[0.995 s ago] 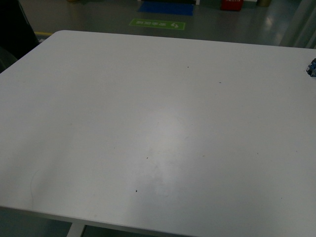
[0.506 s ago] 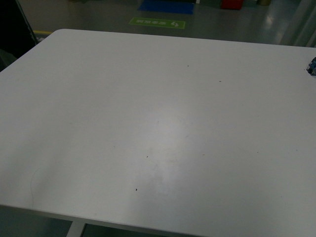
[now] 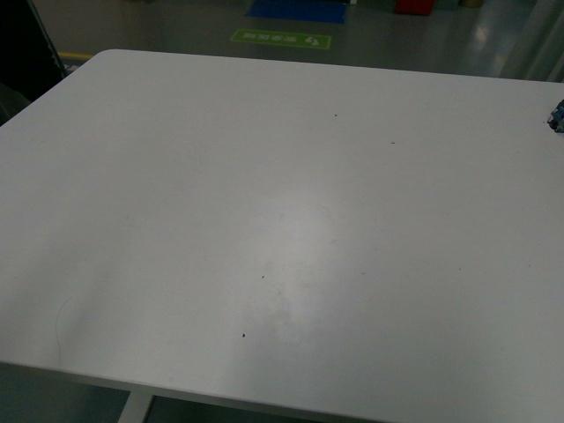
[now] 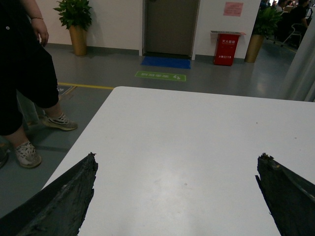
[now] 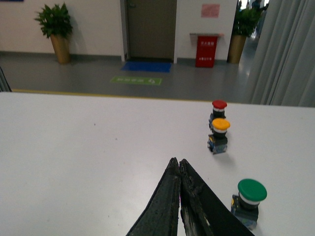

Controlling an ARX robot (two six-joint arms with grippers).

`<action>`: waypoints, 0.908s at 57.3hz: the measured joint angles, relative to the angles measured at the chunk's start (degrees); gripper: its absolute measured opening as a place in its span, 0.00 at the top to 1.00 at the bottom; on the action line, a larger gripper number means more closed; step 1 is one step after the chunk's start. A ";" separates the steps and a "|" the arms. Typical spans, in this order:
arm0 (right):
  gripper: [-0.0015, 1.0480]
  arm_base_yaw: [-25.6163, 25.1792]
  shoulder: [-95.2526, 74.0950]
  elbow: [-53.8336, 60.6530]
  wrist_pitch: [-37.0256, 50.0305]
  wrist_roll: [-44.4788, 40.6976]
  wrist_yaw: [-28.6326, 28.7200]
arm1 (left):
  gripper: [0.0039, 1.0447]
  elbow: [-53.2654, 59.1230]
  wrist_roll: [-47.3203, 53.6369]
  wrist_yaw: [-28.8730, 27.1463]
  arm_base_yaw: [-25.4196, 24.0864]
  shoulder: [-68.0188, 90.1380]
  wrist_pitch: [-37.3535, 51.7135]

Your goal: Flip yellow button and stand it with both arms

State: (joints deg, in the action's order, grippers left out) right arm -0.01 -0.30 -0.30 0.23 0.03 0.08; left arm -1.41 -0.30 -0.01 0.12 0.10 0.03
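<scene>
front view, frame content | table (image 3: 264, 220): far edge now slightly higher in frame, less floor showing along the top | green floor sign (image 3: 280, 38): nearer top edge | red item at top: nearly cut off | blue-black piece (image 3: 556, 117), right edge: slightly higher, less of it showing

From my right wrist camera I see the small push-button with a round orange-yellow mushroom cap, black collar and bluish contact block (image 5: 218, 136). It stands upright on the white tabletop, cap up, just in front of a red-capped one, well apart from a green-capped one. Nothing touches it.
</scene>
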 joint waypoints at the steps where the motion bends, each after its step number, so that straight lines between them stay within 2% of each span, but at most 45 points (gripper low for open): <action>1: 0.97 0.00 0.00 0.00 -0.11 0.00 0.00 | 0.06 0.00 0.00 0.00 0.00 -0.02 0.00; 8: 0.94 0.00 0.00 0.00 -0.15 -0.04 0.00 | 0.06 0.00 0.00 0.00 0.00 0.02 0.00; 39: 0.07 0.00 0.00 0.00 -0.20 -0.02 0.00 | 0.06 0.00 0.00 0.00 0.00 0.02 0.00; 52: 0.07 0.00 0.00 0.00 -0.20 0.00 0.00 | 0.06 0.00 0.00 0.00 0.00 0.02 0.00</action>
State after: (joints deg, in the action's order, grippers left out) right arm -0.01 -0.30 -0.30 0.03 0.03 0.08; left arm -1.41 -0.30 -0.01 0.12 0.12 0.03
